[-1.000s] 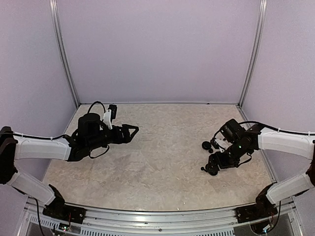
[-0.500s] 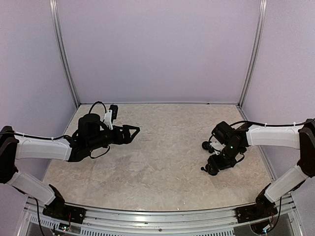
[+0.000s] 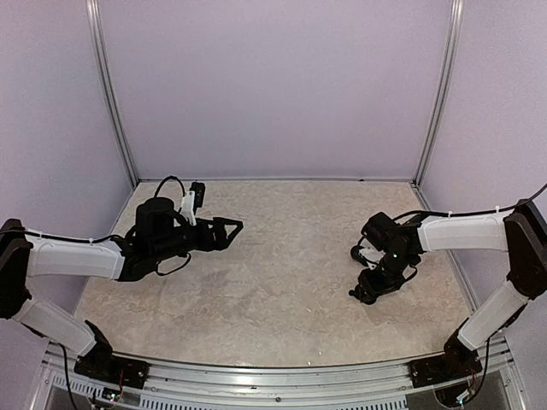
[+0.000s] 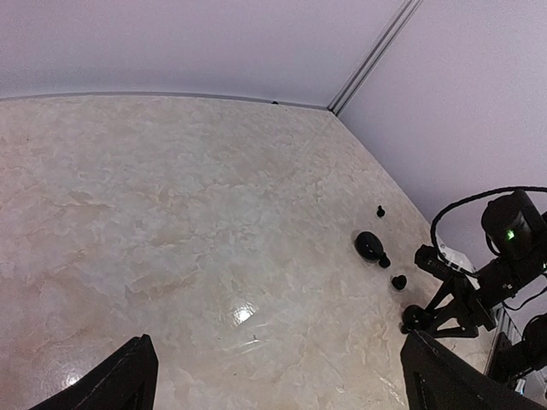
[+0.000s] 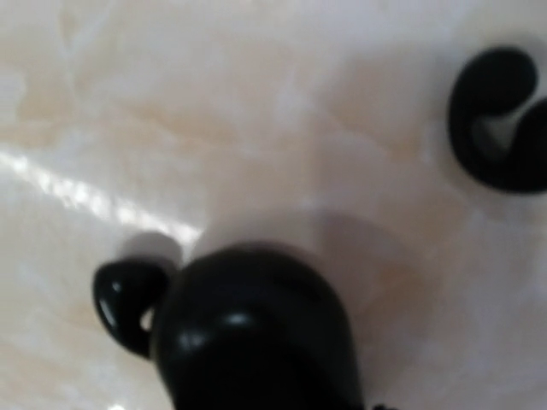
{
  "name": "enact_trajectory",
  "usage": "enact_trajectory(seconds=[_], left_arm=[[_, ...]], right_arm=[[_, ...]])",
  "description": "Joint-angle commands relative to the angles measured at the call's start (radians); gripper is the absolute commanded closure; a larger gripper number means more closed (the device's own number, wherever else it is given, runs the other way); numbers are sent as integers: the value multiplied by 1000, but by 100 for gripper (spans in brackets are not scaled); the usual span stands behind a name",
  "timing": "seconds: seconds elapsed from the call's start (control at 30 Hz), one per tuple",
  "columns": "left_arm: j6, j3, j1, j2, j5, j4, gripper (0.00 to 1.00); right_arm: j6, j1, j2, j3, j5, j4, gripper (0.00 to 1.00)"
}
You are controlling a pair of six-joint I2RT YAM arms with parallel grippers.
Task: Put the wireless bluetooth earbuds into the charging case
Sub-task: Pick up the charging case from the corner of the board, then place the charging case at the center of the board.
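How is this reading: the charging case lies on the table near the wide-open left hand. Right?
Not quite. The charging case lies near the right hand, across the table from the left hand, as the left wrist view shows. The left hand is wide open, as stated.

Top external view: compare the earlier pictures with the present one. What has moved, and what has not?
The right arm shifted left: its elbow came further into view at the right edge, and the right pincer lowered and partly closed near the charging case. The left arm, left pincer and charging case stayed put.
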Motion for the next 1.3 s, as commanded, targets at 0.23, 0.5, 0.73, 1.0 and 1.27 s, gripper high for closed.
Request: enact_trajectory(seconds=[0.23, 0.5, 0.73, 1.0, 1.27], left_arm=[[20, -18, -6, -11, -5, 23, 1], [12, -26, -5, -18, -16, 25, 1], [-5, -39, -5, -29, -30, 40, 1], [-23, -76, 7, -52, -35, 51, 1], [-34, -105, 17, -96, -48, 34, 1]], right_arm=[[-4, 7, 48, 29, 25, 19, 61], [-5, 9, -14, 114, 37, -29, 68], [-7, 43, 7, 273, -11, -32, 68], [-12, 164, 220, 397, -75, 89, 70], [-12, 245, 372, 468, -102, 158, 70]])
